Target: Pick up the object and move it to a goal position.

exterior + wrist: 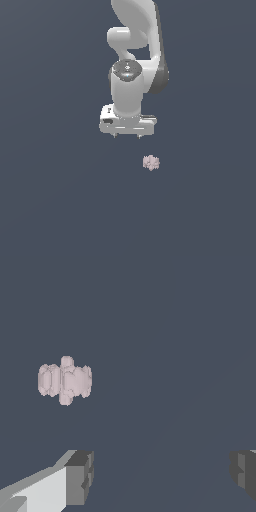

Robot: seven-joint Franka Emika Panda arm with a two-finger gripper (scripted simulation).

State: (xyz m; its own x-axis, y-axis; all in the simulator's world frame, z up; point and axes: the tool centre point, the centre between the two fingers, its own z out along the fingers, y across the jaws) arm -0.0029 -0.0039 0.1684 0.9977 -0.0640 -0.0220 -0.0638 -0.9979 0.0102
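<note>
The white gripper (pixel 128 135) hangs below the arm (pixel 132 60), pointing down, its jaws spread wide with nothing between them. In the wrist view the gripper (pixel 162 473) shows two grey fingertips (pixel 80 477) far apart at opposite edges, and only bare dark surface lies in the gap. The object (pixel 151 162), a small pale pink lumpy blob, sits on the dark grey ground (pixel 50 200) near the gripper, toward the exterior view's right and lower in that picture. The wrist view shows the object (pixel 65 380) clear of both fingertips; how high the gripper stands above the ground is hard to judge.
</note>
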